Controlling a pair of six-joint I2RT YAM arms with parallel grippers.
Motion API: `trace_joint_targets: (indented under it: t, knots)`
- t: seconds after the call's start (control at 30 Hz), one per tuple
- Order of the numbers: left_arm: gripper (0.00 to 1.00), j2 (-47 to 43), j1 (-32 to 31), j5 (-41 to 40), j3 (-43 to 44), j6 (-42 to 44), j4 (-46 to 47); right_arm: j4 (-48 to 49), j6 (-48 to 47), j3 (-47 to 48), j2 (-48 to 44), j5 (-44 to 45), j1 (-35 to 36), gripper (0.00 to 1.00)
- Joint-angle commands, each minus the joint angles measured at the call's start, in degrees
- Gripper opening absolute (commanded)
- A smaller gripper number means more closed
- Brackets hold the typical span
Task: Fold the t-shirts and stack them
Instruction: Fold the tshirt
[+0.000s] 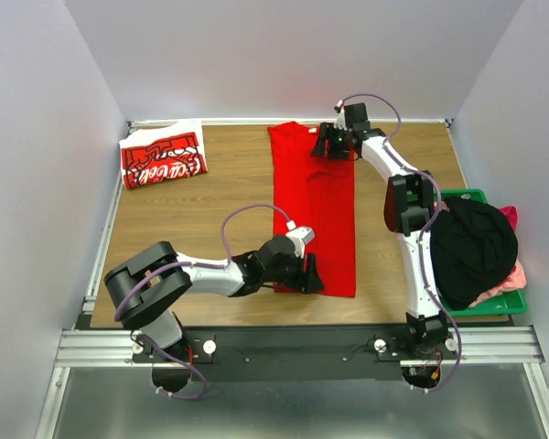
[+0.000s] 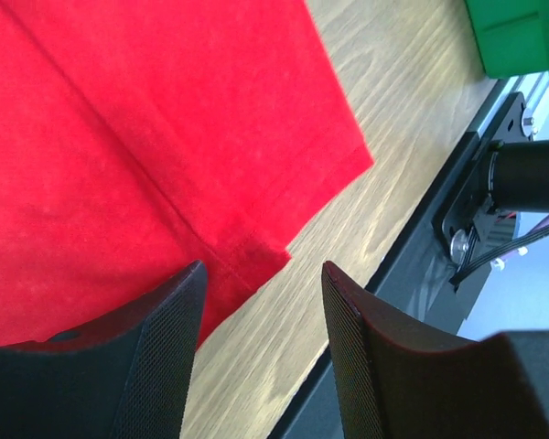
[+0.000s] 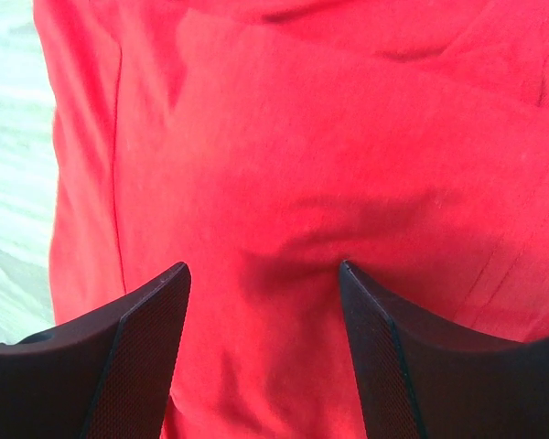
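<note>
- Lettered shirt: folded, far left corner.
- My left gripper: jaws parted, gripping nothing, over the near hem.
- Plain red shirt: a long strip (mid-table).
- My right gripper: jaws parted, empty, at its far end.

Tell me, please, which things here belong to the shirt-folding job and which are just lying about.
Job: plain red t-shirt, spread lengthwise mid-table; folded lettered t-shirt, far left corner.
Also part of the job: green crate at the right edge; black garment and pink cloth in it.
</note>
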Motion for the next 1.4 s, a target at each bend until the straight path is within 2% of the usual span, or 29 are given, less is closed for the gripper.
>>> trace_joint_targets:
  t: [0.0,0.17,0.3,0.33,0.43,0.47,0.53,0.57,0.63,0.67,0.77,0.83,1.03,1.37]
  knots:
    - [0.62,-5.07,-0.45,-4.97,3.26,3.42,-3.15,-3.8,-4.0,-5.13,-6.7,1.2,1.29,0.73]
    - [0.63,-11.76,-0.36,-12.11,3.45,6.24,-6.23,-2.13,-4.18,-13.92,-20.32,5.15,1.38,0.73]
    - [0.63,-14.84,-0.1,-19.22,1.69,6.07,-10.97,-1.95,-1.03,-26.22,-32.97,9.37,1.81,0.73]
    - [0.63,-14.76,0.51,-20.8,1.43,5.46,-13.42,-1.6,0.37,-33.38,-37.7,10.51,1.99,0.73]
    - [0.63,-14.58,0.95,-21.87,0.02,3.61,-15.64,-1.16,2.05,-44.49,-45.11,12.45,3.22,0.73]
    - [0.63,-14.84,0.95,-21.7,-0.51,3.08,-15.81,-1.07,3.45,-51.92,-49.83,14.46,4.09,0.73]
    - [0.63,-16.07,1.04,-21.35,-2.35,1.94,-15.73,-0.81,5.21,-58.91,-56.51,16.92,5.58,0.73]
    - [0.63,-17.03,1.13,-21.26,-3.14,1.59,-16.25,-0.54,6.53,-65.9,-58.64,17.64,5.86,0.73]
    - [0.62,-18.26,1.13,-22.04,-3.85,0.62,-17.39,-0.63,8.03,-72.44,-63.3,18.34,6.91,0.73]
    - [0.62,-19.32,1.13,-22.22,-4.46,0.36,-18.44,-0.72,9.6,-77.78,-68.11,18.26,7.09,0.72]
    - [0.62,-20.9,1.22,-22.84,-5.95,-0.52,-19.86,-1.33,13.64,-85.2,-77.43,16.69,7.44,0.72]
    - [0.62,-21.17,1.31,-22.84,-6.75,-1.49,-20.12,-1.68,15.32,-90.29,-80.97,13.36,7.61,0.7]
    - [0.61,-20.91,1.39,-21.87,-8.42,-4.65,-21.53,-6.08,19.28,-95.41,-85.38,10.97,9.28,0.65]
    - [0.59,-21.87,1.39,-22.84,-9.74,-6.68,-23.29,-9.86,24.82,-97.7,-83.98,12.54,16.14,0.58]
